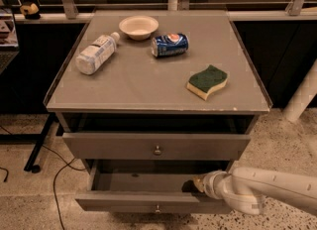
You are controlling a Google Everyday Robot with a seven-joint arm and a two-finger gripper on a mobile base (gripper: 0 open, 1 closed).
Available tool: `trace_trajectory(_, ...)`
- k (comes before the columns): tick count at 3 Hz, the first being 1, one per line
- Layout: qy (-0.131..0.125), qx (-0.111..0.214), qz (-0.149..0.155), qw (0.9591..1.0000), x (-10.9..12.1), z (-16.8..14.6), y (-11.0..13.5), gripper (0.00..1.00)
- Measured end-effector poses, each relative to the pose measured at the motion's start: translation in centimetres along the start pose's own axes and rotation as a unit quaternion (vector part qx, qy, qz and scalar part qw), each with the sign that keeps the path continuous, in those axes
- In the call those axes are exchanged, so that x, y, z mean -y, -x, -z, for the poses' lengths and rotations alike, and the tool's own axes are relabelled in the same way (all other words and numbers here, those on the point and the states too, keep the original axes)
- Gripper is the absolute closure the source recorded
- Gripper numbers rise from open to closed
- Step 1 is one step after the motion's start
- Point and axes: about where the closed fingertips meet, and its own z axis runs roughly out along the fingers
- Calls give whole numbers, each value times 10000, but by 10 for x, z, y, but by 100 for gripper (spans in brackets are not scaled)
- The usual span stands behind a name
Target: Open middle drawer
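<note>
The middle drawer [124,201] is the lower of the two grey fronts in view. It stands pulled out toward me, showing its plain grey inside, with a small round knob [157,208] at the centre of its front. My gripper [196,184] reaches in from the right on a white arm [267,187]. It sits just above the drawer's inside near the right end, behind the front panel and to the right of the knob. The upper drawer [99,146], with its own knob [157,150], is nearly closed.
On the cabinet top [148,85] lie a plastic bottle [95,54], a cream bowl [138,27], a blue can [169,44] and a green-and-yellow sponge [207,82]. A black cable [54,184] lies on the speckled floor at the left. A white post [304,97] stands at the right.
</note>
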Motion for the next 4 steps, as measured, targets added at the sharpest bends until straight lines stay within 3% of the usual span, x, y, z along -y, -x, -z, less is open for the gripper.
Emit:
trace_trajectory(2,77,-64,-599,9982,3,6,-50,100)
trace_trajectory(3,77,-65,-600,9981,2,10,-48,100)
trace_trajectory(4,44,42,-814,9967,-2,24,-63,100)
